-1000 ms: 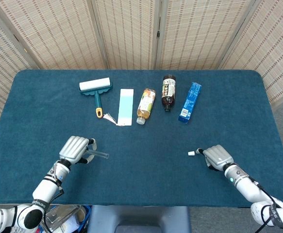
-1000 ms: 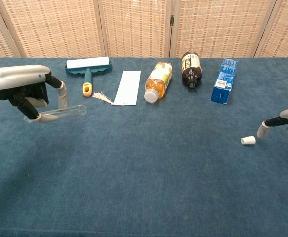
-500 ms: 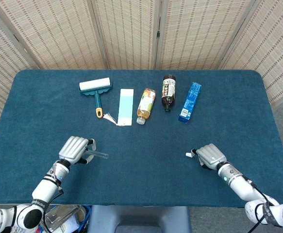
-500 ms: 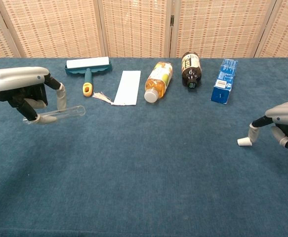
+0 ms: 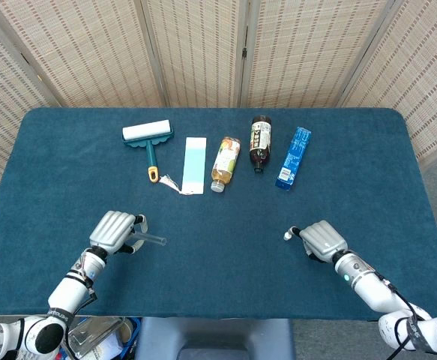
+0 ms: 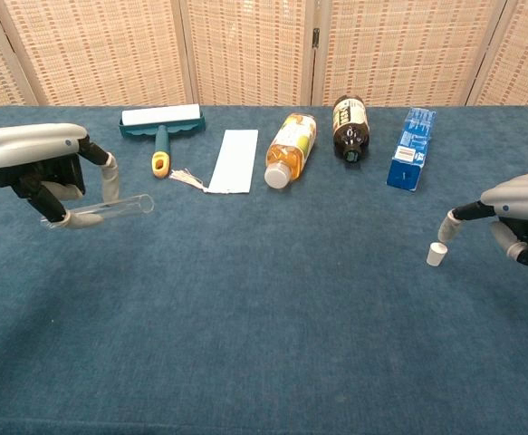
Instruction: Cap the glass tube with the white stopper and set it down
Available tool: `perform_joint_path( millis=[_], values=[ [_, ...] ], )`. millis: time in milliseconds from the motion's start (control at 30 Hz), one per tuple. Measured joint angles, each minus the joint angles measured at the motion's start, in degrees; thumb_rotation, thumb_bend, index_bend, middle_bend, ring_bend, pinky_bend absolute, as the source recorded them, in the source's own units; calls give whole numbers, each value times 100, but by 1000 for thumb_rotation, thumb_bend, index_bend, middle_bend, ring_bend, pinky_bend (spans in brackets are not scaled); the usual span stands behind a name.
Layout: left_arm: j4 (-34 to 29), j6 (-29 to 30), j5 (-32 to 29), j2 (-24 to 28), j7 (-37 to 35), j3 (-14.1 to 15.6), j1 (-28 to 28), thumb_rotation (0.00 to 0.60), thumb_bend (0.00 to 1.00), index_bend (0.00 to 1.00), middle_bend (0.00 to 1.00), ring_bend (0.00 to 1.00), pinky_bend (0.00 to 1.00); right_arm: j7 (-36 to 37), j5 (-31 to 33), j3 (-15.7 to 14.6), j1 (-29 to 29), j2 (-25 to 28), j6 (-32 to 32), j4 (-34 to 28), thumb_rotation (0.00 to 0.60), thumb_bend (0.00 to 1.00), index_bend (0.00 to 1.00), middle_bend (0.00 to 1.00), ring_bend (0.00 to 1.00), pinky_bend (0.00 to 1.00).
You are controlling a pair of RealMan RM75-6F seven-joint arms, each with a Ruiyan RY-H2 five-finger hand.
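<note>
My left hand (image 6: 37, 168) (image 5: 113, 231) grips the clear glass tube (image 6: 110, 207) (image 5: 153, 240) near its closed end. The tube is roughly level, with its open end pointing toward the table's middle. The white stopper (image 6: 436, 255) (image 5: 287, 235) stands upright on the blue cloth at the right. My right hand (image 6: 517, 213) (image 5: 321, 238) hovers just right of it, one fingertip (image 6: 446, 227) reaching down over its top and nothing gripped. Whether that fingertip touches the stopper is unclear.
Along the back lie a lint roller (image 6: 160, 121), a white card (image 6: 234, 160), an amber drink bottle (image 6: 289, 146), a dark bottle (image 6: 350, 118) and a blue box (image 6: 410, 149). The blue cloth (image 6: 273, 299) stretches between my hands.
My right hand has slid left, and the stopper has moved left with it and now stands upright instead of lying on its side. My left hand and the tube have barely moved.
</note>
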Motion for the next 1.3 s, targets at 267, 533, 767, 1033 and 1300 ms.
perform_joint_path(
  millis=[267,533,767,1033,1300],
  values=[
    [-15,22,25,28,-25,-34,15,600,379,593,1000,1000,1000,15,-161,14,-87,251,366,-298,600,988,206,994,1000,1000],
    [-72,36,38,67,-18,-28,41,600,378,592,1000,1000,1000,309,-477,173,-423,668,1224,-744,600,500,206,554,585,668],
    [-139,62,22,108,5,-33,60,600,378,589,1000,1000,1000,991,-778,281,-618,749,1427,-739,600,133,21,49,42,81],
    [-213,74,18,130,57,-18,71,600,378,594,1000,1000,1000,1559,-1269,356,-763,589,1613,-351,600,70,3,0,0,0],
    [-283,114,10,144,111,-9,86,600,378,595,1000,1000,1000,1786,-1718,345,-828,158,1799,243,600,215,324,12,0,0]
  ],
)
